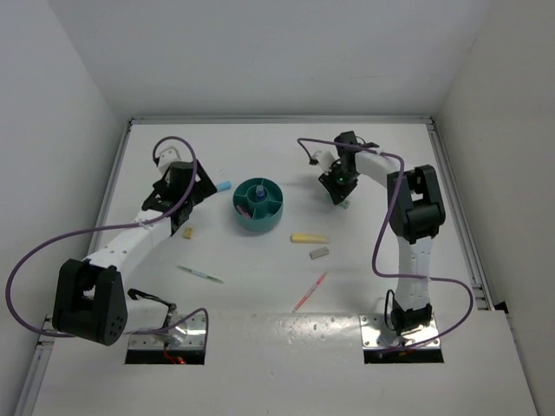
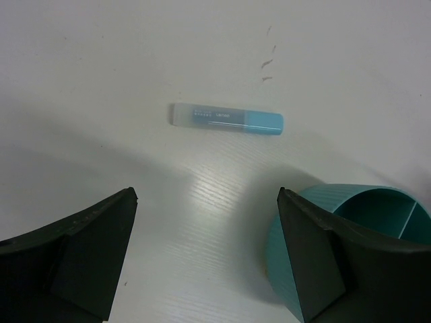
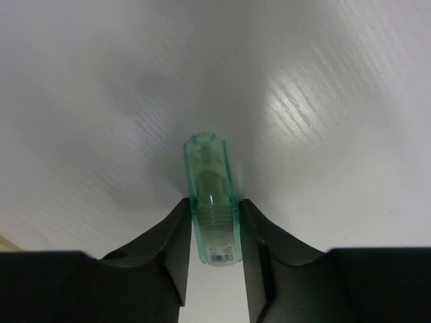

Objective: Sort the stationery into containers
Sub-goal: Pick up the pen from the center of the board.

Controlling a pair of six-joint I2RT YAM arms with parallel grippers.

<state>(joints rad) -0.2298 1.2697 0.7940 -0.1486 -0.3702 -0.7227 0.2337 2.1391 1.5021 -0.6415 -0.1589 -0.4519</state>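
Observation:
The round teal tub [image 1: 257, 212] stands mid-table with a blue-capped bottle [image 1: 259, 192] in one compartment. My left gripper [image 1: 192, 192] is open and empty, left of the tub. In the left wrist view, a light-blue stick [image 2: 225, 119] lies beyond the left gripper [image 2: 207, 195], with the tub [image 2: 367, 198] behind the right finger. My right gripper [image 1: 340, 192] is right of the tub and, in the right wrist view [image 3: 213, 205], is shut on a mint-green stick [image 3: 205, 168] low over the table.
A tan block [image 1: 187, 231] lies near the left arm. A yellow stick [image 1: 309, 237] and a grey block [image 1: 320, 254] lie in front of the tub. A white pen [image 1: 200, 274] and a red pen [image 1: 310, 291] lie nearer the arm bases.

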